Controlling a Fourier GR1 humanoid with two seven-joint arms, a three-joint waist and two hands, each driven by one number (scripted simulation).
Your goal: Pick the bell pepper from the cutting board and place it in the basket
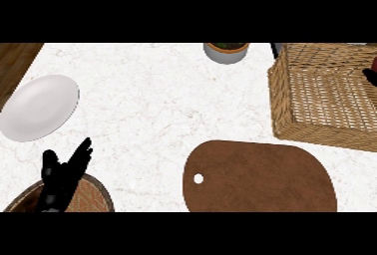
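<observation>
1. Wicker basket [324,97] logged at the upper right of the white marble counter [162,99], square-walled, partly cut by the view's right edge.
2. Found the bell pepper [374,62] only as a red sliver at the right edge, over the basket's inside. Too little in view to tell whether resting in the basket or held above it.
3. Noted a small black part of the right hand [369,75] just below that sliver, also over the basket. Could not tell whether spread or closed on anything.
4. Recorded the brown cutting board [258,179] at lower centre-right, rounded, with a small hole near its left end, lying just beside the basket's near wall.
5. Saw the left hand [63,174] at lower left, spread and pointing up, holding nothing, resting over a round brown woven dish [92,196].
6. Logged a white plate [38,107] at the left, near the counter's edge, apart from the left hand.
7. Noted a grey pot [226,52] at the top edge, left of the basket and apart from it.
8. Marked a wooden strip [15,62] at the upper left corner, beside the marble.
</observation>
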